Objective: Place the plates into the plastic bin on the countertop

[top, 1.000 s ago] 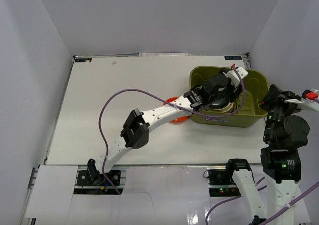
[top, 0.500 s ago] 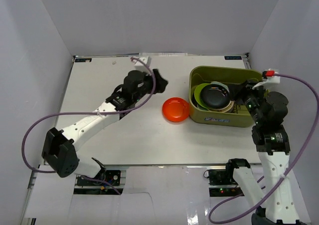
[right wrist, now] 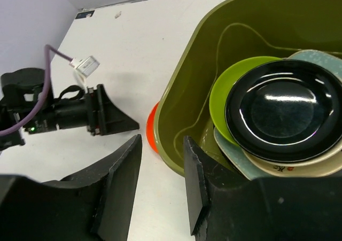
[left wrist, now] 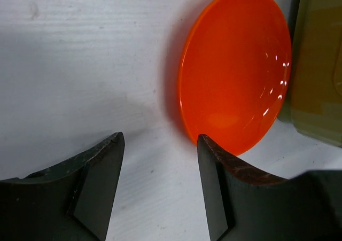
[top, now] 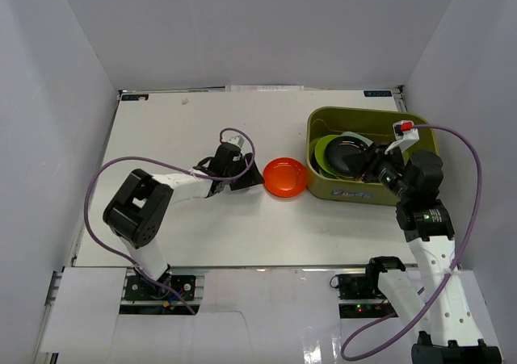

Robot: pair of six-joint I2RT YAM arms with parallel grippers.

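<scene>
An orange-red plate lies on the white countertop, touching the left wall of the olive-green plastic bin. My left gripper sits low on the table just left of that plate, open. In the left wrist view the plate lies just beyond the open, empty gripper. Inside the bin a black plate tops a stack with lime green, pale teal and cream plates. My right gripper hovers open and empty over the bin's near left corner.
Pale grey walls enclose the countertop on three sides. Purple cables loop from both arms; the left arm's cable arcs over the table's left part. The left arm's elbow stands near the front left edge.
The left arm has left the bin, swung out over the back left, then dropped down beside the orange-red plate. The right arm has reached over the bin and its jaws have opened.
</scene>
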